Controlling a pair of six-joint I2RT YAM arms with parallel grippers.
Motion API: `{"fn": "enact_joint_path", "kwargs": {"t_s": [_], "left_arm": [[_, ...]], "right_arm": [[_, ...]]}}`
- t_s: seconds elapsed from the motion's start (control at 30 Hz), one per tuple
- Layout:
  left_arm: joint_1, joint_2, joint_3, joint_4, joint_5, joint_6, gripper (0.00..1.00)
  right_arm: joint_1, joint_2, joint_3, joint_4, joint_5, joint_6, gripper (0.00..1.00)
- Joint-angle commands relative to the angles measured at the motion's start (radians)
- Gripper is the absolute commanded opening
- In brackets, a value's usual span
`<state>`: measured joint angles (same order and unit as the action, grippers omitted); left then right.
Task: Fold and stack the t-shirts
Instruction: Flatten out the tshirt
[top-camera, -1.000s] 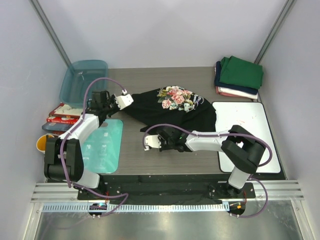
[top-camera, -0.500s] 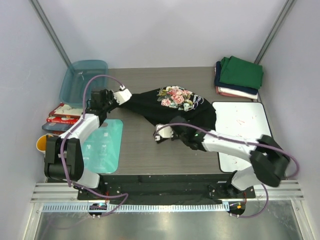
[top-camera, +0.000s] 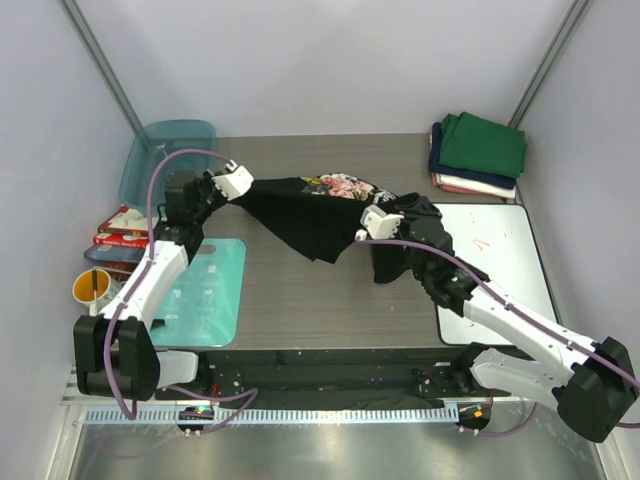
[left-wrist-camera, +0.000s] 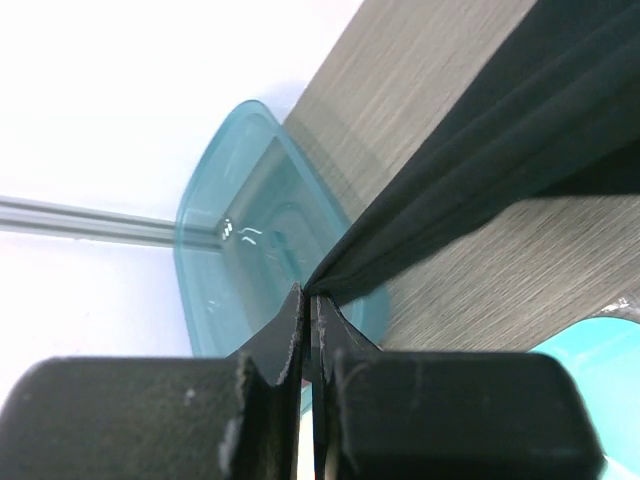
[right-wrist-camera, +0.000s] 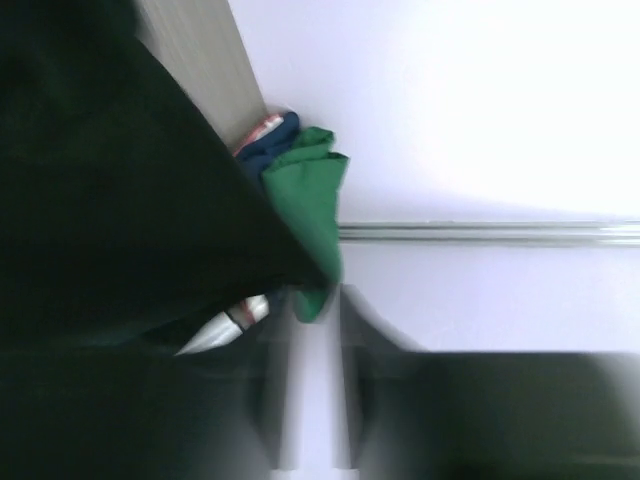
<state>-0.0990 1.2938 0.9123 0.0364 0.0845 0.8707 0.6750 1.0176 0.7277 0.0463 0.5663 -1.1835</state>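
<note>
The black t-shirt (top-camera: 310, 215) with a pink floral print hangs stretched above the table between my two grippers. My left gripper (top-camera: 240, 186) is shut on its left end; the left wrist view shows the jaws (left-wrist-camera: 310, 292) pinching a bunched corner of black cloth (left-wrist-camera: 480, 150). My right gripper (top-camera: 388, 218) is raised at the shirt's right side with its jaws opening, letting the cloth go. The right wrist view is blurred, with black cloth (right-wrist-camera: 110, 220) reaching the fingertips of the gripper (right-wrist-camera: 318, 300). The folded stack (top-camera: 480, 150), green over navy over pinkish-white, lies at the back right and shows in the right wrist view (right-wrist-camera: 305, 195).
A teal tub (top-camera: 165, 160) stands at the back left, also in the left wrist view (left-wrist-camera: 240, 250). A teal mat (top-camera: 205, 295) lies front left. A white board (top-camera: 500, 270) lies at the right. Red packets (top-camera: 125, 228) and a yellow cup (top-camera: 88, 290) sit at the left edge.
My right gripper has risen from the table's front middle up and to the right, carrying the shirt's lower edge. My left gripper has moved slightly back and left, pulling the cloth taut.
</note>
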Motion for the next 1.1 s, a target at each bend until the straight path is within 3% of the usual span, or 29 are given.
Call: {"fn": "enact_joint_path", "kwargs": {"t_s": [0.0, 0.07, 0.13, 0.2, 0.23, 0.27, 0.33, 0.47, 0.7, 0.93, 1.07], "left_arm": [[-0.001, -0.050, -0.023, -0.023, -0.031, -0.015, 0.00], [-0.002, -0.059, -0.035, -0.024, -0.022, -0.018, 0.00], [-0.002, -0.063, -0.041, -0.024, -0.019, -0.024, 0.00], [-0.002, -0.064, -0.052, -0.026, -0.015, -0.021, 0.00], [-0.002, -0.064, -0.055, -0.026, -0.017, -0.012, 0.00], [-0.001, -0.064, -0.061, -0.024, -0.019, -0.007, 0.00], [-0.001, -0.057, -0.067, -0.024, -0.020, 0.004, 0.00], [-0.001, -0.044, -0.067, -0.015, -0.009, -0.002, 0.00], [-0.002, -0.028, -0.070, -0.012, 0.006, -0.010, 0.00], [-0.004, -0.008, -0.072, -0.007, 0.003, 0.008, 0.00], [-0.005, 0.007, -0.066, 0.000, 0.009, 0.005, 0.00]], "right_arm": [[-0.049, 0.005, -0.111, 0.257, 0.024, -0.071, 0.56], [-0.080, 0.068, -0.131, 0.316, 0.004, -0.038, 0.69], [-0.110, 0.148, -0.099, 0.264, 0.006, 0.033, 0.71], [-0.152, 0.176, 0.019, 0.071, -0.089, 0.227, 0.71], [-0.178, 0.183, 0.057, -0.161, -0.173, 0.273, 0.71], [-0.230, 0.193, 0.084, -0.234, -0.347, 0.312, 0.70], [-0.265, 0.209, 0.110, -0.368, -0.469, 0.340, 0.71], [-0.319, 0.318, 0.101, -0.410, -0.618, 0.341, 0.66], [-0.578, 0.613, 0.237, -0.505, -0.902, 0.366, 0.61], [-0.796, 0.668, 0.374, -0.611, -1.158, 0.412, 0.63], [-0.859, 0.708, 0.420, -0.678, -1.244, 0.397, 0.62]]}}
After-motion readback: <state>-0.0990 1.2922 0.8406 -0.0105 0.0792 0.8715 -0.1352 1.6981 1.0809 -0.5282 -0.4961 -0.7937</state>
